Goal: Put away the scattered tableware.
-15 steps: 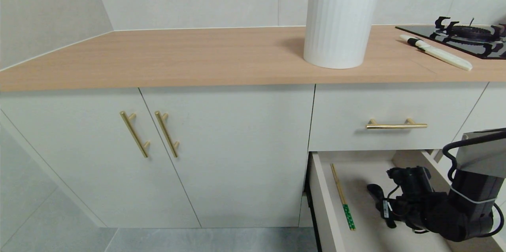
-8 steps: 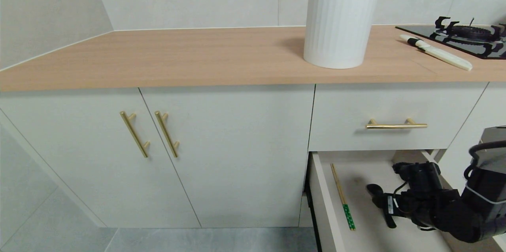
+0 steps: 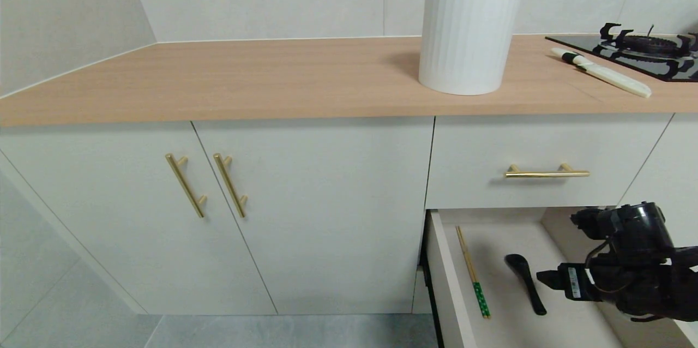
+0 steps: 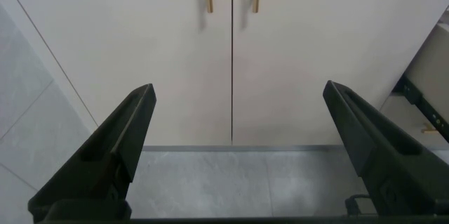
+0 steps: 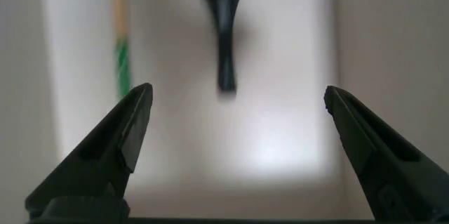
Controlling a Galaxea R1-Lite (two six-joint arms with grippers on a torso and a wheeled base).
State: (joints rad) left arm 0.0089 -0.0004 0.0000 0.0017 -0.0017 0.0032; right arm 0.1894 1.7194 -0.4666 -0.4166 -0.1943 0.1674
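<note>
The lower drawer (image 3: 448, 277) stands pulled out at the bottom right. A pair of wooden chopsticks (image 3: 472, 277) with green ends lies along its left side. A black spoon (image 3: 526, 278) lies flat beside them, bowl toward the cabinet. My right gripper (image 3: 547, 279) hovers over the drawer just right of the spoon's handle, open and holding nothing. From the right wrist, the spoon (image 5: 224, 34) and chopsticks (image 5: 121, 34) lie beyond the open right gripper (image 5: 237, 97). My left gripper (image 4: 238, 89) is open and faces the cabinet doors (image 4: 231, 55) above the floor.
On the wooden countertop (image 3: 245, 78) stand a tall white ribbed container (image 3: 469, 21) and a pale knife (image 3: 600, 71) near the black stove (image 3: 649, 45). A shut drawer with a gold handle (image 3: 547, 173) sits above the open one. Two gold-handled doors (image 3: 207, 184) are at left.
My right gripper has drawn back to the right and lifted off the spoon, which now lies uncovered in the drawer. The chopsticks have not moved.
</note>
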